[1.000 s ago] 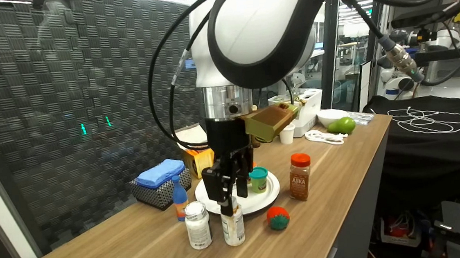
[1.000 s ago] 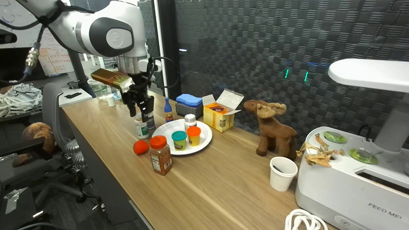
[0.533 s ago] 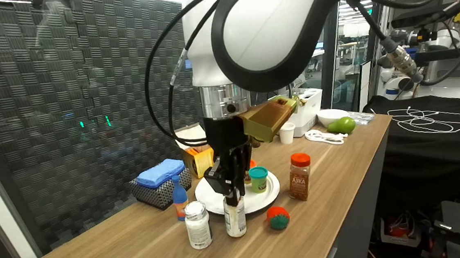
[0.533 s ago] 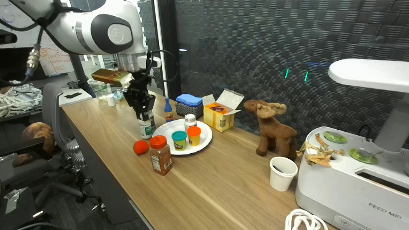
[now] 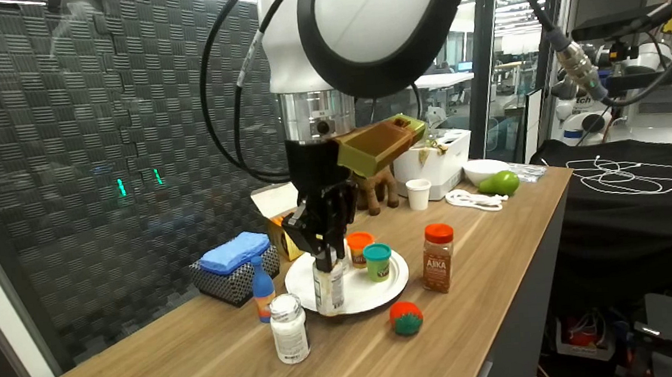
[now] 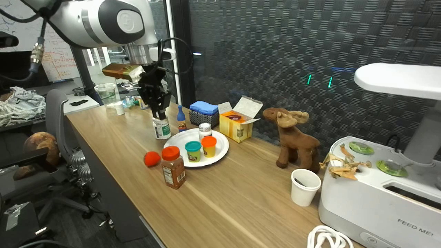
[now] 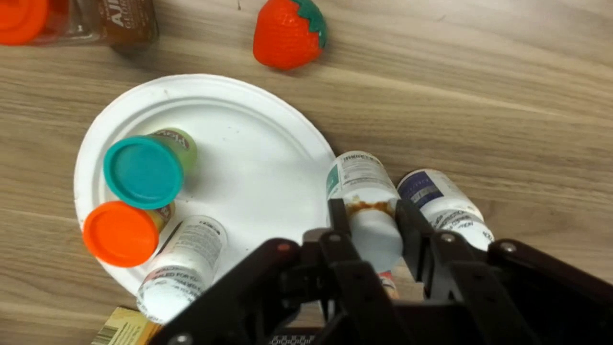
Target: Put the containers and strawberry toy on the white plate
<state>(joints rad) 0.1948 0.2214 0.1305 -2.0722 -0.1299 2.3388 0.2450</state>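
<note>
Gripper (image 7: 371,213): black, pointing down, clamped from both sides on the cap and stained neck of the held white bottle (image 7: 361,175).
Held white bottle: nearly upright, apparently clear of the table (image 5: 194,367), at the edge of the white plate (image 7: 263,158); whether any of it overhangs the rim cannot be told. The step in hand looks like carrying this container to the plate.
Second white bottle (image 5: 291,336): upright on the table, just beside the held one.
White plate: round and flat, with a broad bare area on the side nearest the gripper. The next move likely calls for a sideways shift over the rim, then a level, gentle set-down there before letting go.
Plate's load: teal-lidded tub (image 7: 143,171), orange-lidded tub (image 7: 122,234) and third white bottle (image 7: 194,242), close together on the side away from the gripper.
Strawberry toy (image 7: 287,36): on the table near the plate, off it; probably to be fetched later.
Spice jar (image 5: 438,258): brown, red-capped, upright on the table near the plate; it too seems to await a turn.
Beyond the plate: yellow carton (image 6: 236,129) with raised flaps, then brown toy moose (image 6: 296,141) farther along.
</note>
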